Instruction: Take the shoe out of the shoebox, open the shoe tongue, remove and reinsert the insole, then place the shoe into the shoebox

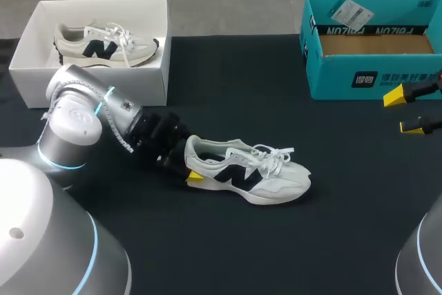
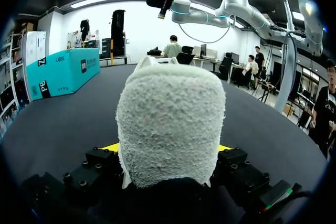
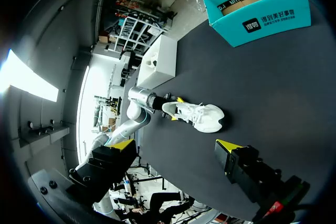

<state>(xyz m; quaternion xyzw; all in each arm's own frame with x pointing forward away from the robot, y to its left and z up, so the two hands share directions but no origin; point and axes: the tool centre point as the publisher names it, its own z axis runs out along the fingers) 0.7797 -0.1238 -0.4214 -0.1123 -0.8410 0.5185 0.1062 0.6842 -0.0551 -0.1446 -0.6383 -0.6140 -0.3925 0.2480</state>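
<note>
**A:** What did the head view catch that the wrist views missed?

**B:** The whole black table [image 1: 242,253]. The white shoebox [image 1: 97,84] stood at its far left with a second sneaker [image 1: 103,45] inside. The teal shoebox [image 1: 345,77] stood open at the far right, showing a brown floor.

**A:** And the wrist cameras?

**B:** The right wrist view looked down from high up, taking in both boxes, the left arm [image 3: 137,103] and the shoe [image 1: 255,170] together. The left wrist view was filled in the middle by the shoe's fuzzy pale heel.

**A:** Where was the shoe?

**B:** Mid-table, outside both boxes, upright on its sole, with its toe toward my right. It was white and pale grey with a dark side marking, and its white laces lay loose over the tongue.

**A:** The fingers?

**B:** The left gripper [image 2: 167,147] clasped the heel, with a yellow tip pressed to each side. The right gripper [image 3: 176,146] hung near the teal box, its fingers spread wide around nothing.
</note>
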